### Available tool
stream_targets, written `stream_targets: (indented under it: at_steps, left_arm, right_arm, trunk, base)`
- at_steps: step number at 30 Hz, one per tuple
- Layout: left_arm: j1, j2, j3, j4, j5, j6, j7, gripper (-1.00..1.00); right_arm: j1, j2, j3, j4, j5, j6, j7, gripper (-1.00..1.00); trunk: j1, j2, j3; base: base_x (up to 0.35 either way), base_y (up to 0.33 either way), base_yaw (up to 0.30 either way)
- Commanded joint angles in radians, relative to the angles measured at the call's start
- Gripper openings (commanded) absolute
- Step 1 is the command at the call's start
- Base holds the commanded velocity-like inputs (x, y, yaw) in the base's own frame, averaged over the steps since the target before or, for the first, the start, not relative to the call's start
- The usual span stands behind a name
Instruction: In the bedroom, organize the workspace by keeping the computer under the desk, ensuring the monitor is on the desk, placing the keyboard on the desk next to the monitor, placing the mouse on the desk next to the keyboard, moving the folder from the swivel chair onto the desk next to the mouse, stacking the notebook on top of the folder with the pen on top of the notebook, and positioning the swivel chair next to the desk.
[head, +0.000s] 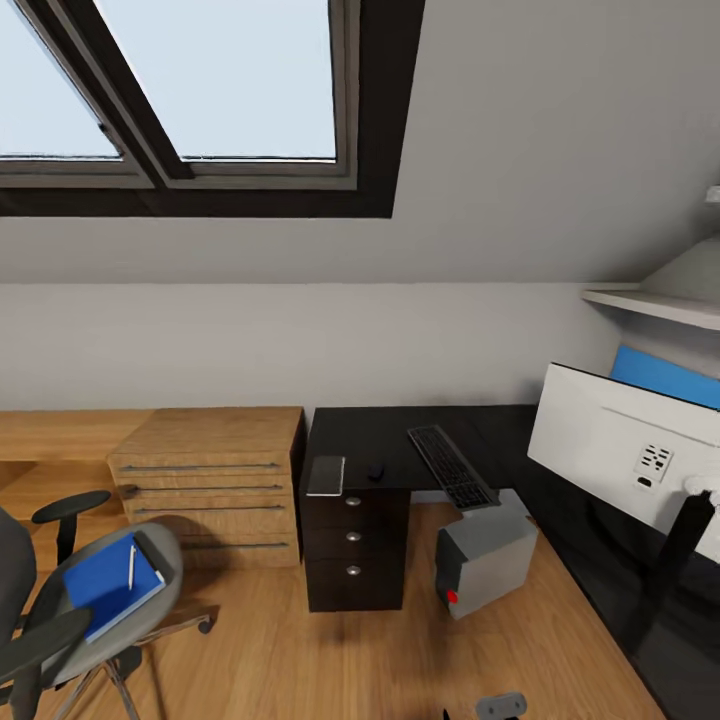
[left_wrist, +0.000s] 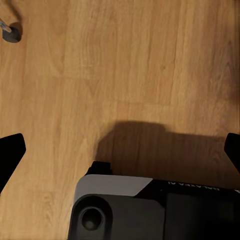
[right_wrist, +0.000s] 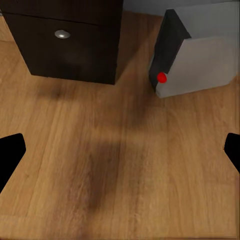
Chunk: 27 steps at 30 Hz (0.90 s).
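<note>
The swivel chair (head: 60, 610) stands on the floor at the left, apart from the black desk (head: 380, 440). A blue folder (head: 108, 585) lies on its seat with a pale pen (head: 131, 566) on top. On the desk lie a black keyboard (head: 452, 466), a small dark mouse (head: 376, 470) and a grey notebook (head: 326, 476). The white-backed monitor (head: 620, 445) stands on the desk's right wing. The grey computer (head: 487, 556) (right_wrist: 200, 57) sits tilted on the floor under the desk. My left gripper (left_wrist: 120, 150) and right gripper (right_wrist: 120, 150) both hang open over bare floor.
A wooden chest of drawers (head: 212, 485) stands against the wall left of the desk's black drawer unit (head: 355, 545) (right_wrist: 70, 40). A shelf (head: 655, 300) juts out at the upper right. A chair caster (left_wrist: 11, 34) and my own base (left_wrist: 150, 212) show below the left arm.
</note>
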Motion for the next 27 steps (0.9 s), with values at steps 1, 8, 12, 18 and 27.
stream_targets:
  at_steps: [1, 8, 12, 18, 27]
  left_arm:
    - [-0.001, 0.0, -0.009, -0.001, 0.01, -0.004, 0.005, 1.0]
    - [0.0, 0.0, -0.009, -0.001, 0.01, -0.004, 0.005, 1.0]
    - [0.0, 0.0, -0.009, -0.001, 0.01, -0.004, 0.005, 1.0]
    - [-0.001, 0.0, -0.008, -0.001, 0.011, -0.007, 0.006, 1.0]
    - [-0.001, 0.029, 0.052, 0.0, 0.013, -0.121, 0.013, 1.0]
  right_arm:
    - [-0.001, 0.001, 0.009, 0.0, -0.001, -0.001, -0.007, 1.0]
    - [-0.001, 0.001, 0.009, 0.0, -0.001, -0.001, -0.007, 1.0]
    - [-0.001, 0.002, 0.009, 0.0, -0.002, -0.001, -0.008, 1.0]
    - [-0.001, 0.003, 0.011, -0.008, 0.002, -0.003, -0.008, 1.0]
    - [-0.076, -0.02, -0.067, -0.385, 0.001, 0.01, -0.142, 1.0]
  trunk:
    - [-0.004, 0.006, 0.001]
    - [-0.03, 0.055, 0.022]
    - [-0.046, 0.083, 0.035]
    - [-0.069, 0.125, 0.054]
    - [-0.088, 0.16, 0.069]
  base:
    - [0.0, 0.0, -0.235]
    - [0.0, 0.0, -0.159]
    - [0.0, 0.0, -0.027]
    - [0.0, 0.0, -0.003]
    - [0.0, 0.0, 0.0]
